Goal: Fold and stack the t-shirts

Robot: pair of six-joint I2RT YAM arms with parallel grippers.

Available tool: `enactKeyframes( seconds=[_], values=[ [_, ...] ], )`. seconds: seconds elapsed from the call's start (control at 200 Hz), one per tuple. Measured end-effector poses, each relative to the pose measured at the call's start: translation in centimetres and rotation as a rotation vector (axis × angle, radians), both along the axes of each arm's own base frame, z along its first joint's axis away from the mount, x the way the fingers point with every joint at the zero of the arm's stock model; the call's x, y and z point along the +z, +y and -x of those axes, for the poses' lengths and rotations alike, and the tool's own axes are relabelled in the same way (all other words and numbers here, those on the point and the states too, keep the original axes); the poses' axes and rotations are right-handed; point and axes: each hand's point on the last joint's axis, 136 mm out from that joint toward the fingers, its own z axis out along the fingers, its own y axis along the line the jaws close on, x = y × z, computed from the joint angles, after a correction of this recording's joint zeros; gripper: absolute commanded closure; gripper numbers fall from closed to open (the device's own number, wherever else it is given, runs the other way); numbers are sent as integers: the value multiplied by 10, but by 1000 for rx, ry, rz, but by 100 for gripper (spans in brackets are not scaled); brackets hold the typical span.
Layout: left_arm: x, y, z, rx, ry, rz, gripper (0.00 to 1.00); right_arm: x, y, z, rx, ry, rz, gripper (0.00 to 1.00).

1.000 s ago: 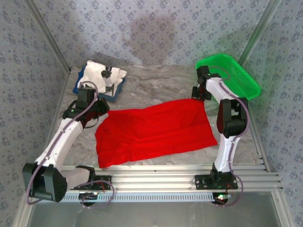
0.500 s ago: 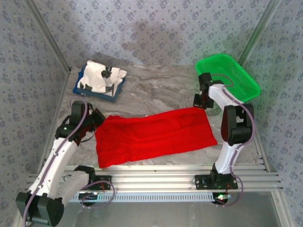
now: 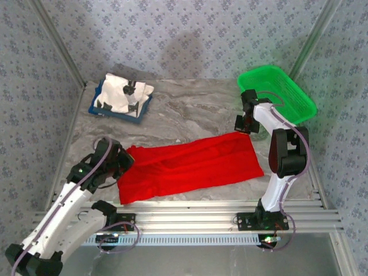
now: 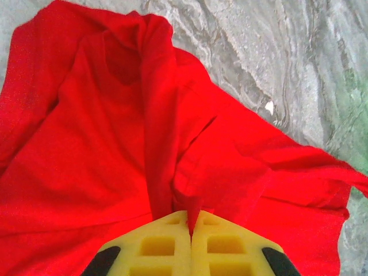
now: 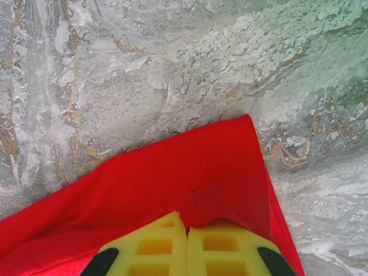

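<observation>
1. Since a second ago, the left arm has drawn back toward the near edge, dragging the far left edge of the bright red cloth t-shirt [image 3: 195,167] with it, so the shirt now lies as a narrower band.
2. The left gripper [image 4: 191,221] has its yellow jaws pressed together on a pinch of red cloth. Folds fan out from the pinch in the left wrist view.
3. The right gripper [image 5: 187,230] is also clamped shut, on the shirt's far right corner, close to the green plastic mesh basket [image 3: 287,92].
4. Progress looks early. The first lengthwise fold of the red shirt is under way, with the far edge carried part of the way to the near edge.
5. Still to do, by this reading: finish that fold, fold again and stack.
6. The white cloth t-shirt with black marks [image 3: 118,95] lies bunched in the flat blue tray [image 3: 92,109] at the far left, well apart from the red one.
7. The red shirt sits mid-table on the grey marbled tabletop [image 3: 190,109], rumpled at its left end and smoother at its right. No print shows on it.
</observation>
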Motion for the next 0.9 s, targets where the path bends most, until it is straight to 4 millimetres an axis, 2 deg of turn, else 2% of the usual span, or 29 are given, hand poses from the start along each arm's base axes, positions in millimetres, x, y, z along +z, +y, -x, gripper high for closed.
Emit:
enactKeyframes(
  seconds=[0.33, 0.615, 0.899],
  values=[
    [-11, -8, 25, -54, 41, -45, 100, -7, -1, 8, 0, 24, 3, 100],
    [-41, -8, 41, -94, 106, -106, 100, -18, -3, 22, 0, 64, 8, 100],
    [-63, -5, 56, -106, 175, -143, 100, -30, -4, 36, 0, 105, 12, 100]
  ],
)
